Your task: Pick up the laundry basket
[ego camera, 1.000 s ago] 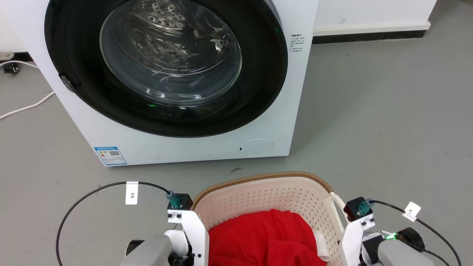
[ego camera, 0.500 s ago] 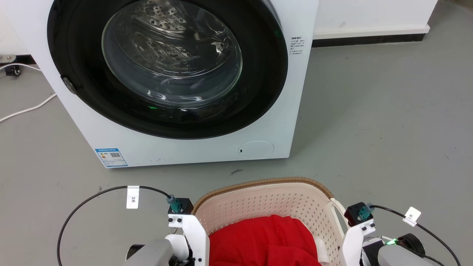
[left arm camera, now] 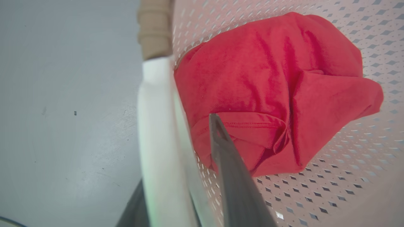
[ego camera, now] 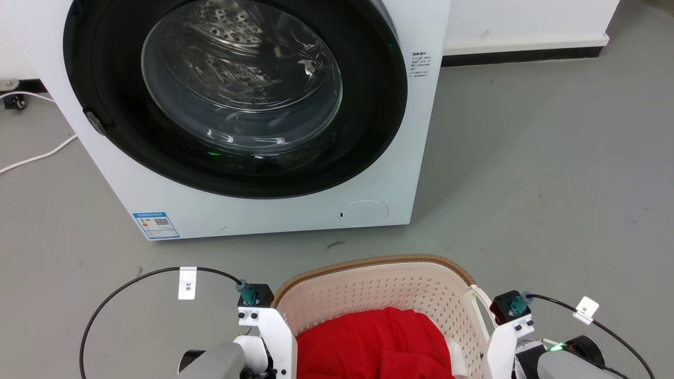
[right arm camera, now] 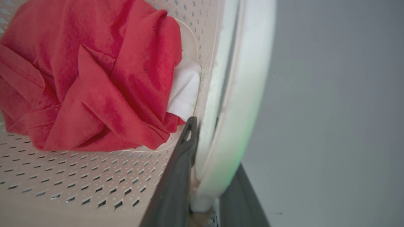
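The laundry basket (ego camera: 368, 261) is cream-white and perforated with a brown woven rim, and sits at the bottom middle of the head view. A red cloth (ego camera: 368, 342) lies inside it. In the left wrist view my left gripper (left arm camera: 176, 148) is shut on the basket's white loop handle (left arm camera: 154, 126), one dark finger inside the basket wall (left arm camera: 347, 176) and one outside. In the right wrist view my right gripper (right arm camera: 217, 142) is shut on the other white handle (right arm camera: 240, 94) in the same way. A bit of white cloth (right arm camera: 184, 88) shows beside the red cloth (right arm camera: 79, 78).
A big white washing machine (ego camera: 410, 158) with a round glass door (ego camera: 237, 105) stands just beyond the basket. A white cable (ego camera: 37, 155) lies on the grey floor at the left. Open grey floor (ego camera: 553, 184) stretches to the right, up to a wall skirting (ego camera: 521, 52).
The whole head view has shifted slightly. The basket and both wrists now sit a little lower in it, slightly farther from the washing machine's base. Both grips are unchanged.
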Motion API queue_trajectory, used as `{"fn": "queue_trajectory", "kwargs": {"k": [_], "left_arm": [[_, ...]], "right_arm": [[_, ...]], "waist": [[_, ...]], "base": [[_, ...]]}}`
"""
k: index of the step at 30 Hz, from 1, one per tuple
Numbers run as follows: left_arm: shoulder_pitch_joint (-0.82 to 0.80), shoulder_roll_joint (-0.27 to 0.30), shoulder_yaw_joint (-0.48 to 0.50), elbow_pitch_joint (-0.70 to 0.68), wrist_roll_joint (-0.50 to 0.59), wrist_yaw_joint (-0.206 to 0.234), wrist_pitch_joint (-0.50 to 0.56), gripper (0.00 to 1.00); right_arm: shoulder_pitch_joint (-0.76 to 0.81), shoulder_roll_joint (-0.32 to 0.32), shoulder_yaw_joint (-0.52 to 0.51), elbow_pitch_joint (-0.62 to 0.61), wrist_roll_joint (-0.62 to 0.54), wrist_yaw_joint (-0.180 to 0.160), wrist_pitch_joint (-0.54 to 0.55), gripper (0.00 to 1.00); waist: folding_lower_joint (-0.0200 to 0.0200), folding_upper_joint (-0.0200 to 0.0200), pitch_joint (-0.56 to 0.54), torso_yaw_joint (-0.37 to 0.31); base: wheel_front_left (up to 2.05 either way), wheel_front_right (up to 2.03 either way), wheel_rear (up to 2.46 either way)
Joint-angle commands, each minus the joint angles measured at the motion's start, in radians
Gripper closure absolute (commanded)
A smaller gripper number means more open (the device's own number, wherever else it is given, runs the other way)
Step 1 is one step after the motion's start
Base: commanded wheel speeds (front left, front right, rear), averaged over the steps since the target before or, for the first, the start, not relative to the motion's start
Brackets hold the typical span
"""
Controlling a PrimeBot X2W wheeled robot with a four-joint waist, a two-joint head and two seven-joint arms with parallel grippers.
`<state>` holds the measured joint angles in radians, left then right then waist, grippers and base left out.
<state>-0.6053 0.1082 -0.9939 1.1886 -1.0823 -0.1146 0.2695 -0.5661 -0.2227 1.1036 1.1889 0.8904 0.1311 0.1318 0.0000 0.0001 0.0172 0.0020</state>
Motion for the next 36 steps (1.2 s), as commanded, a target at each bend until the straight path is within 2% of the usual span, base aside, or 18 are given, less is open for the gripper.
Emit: {"fn": "queue_trajectory", "kwargs": {"k": [1,36], "left_arm": [[-0.031,-0.001,-0.001,-0.010,-0.004,-0.027,-0.015,1.00],[-0.042,-0.003,-0.055,0.014,-0.055,-0.027,-0.039,1.00]], "right_arm": [[-0.004,-0.014,0.017,0.012,0.000,-0.001,0.003,1.00],[-0.020,-0.006,0.135,0.035,0.111,-0.001,-0.012,1.00]], "waist": [[0.0000,-0.0001,0.001,-0.001],[0.0000,-0.0001,-0.003,-0.014]], "base": [[0.00,0.00,0.00],[0.00,0.00,0.00]]}}
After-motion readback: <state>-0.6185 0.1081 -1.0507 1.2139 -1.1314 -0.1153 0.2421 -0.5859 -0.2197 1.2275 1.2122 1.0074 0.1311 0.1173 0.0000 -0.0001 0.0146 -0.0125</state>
